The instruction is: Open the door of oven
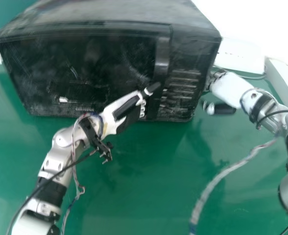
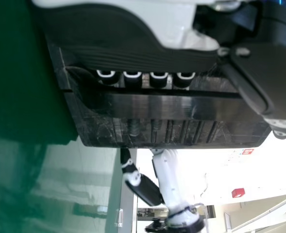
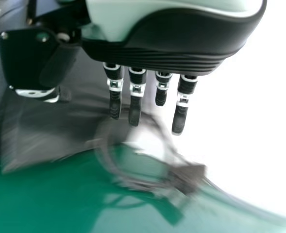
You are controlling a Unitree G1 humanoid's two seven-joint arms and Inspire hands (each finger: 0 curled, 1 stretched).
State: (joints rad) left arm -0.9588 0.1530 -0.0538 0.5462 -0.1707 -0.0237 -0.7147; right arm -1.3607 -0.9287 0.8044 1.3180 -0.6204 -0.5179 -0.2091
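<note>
The black oven (image 1: pixel 85 63) faces me, its door against the body. My left hand (image 1: pixel 126 110) is at the lower end of the upright door handle (image 1: pixel 162 56), thumb pointing across it. In the left wrist view, my left hand (image 2: pixel 133 53) has its fingers hooked behind the handle (image 2: pixel 181 105), which hides their tips. Beside the oven's right side is my right hand (image 1: pixel 224 88), held apart from the handle. From the right wrist view, the right hand (image 3: pixel 181 56) has straight, spread fingers, with the oven's dark side (image 3: pixel 50 126) behind them.
The oven rests on a green table (image 1: pixel 148 186). A looped cable (image 3: pixel 109 160) with a dark block lies near the oven's side. A white box (image 1: pixel 241 54) stands behind at the right, and loose cables hang along both arms.
</note>
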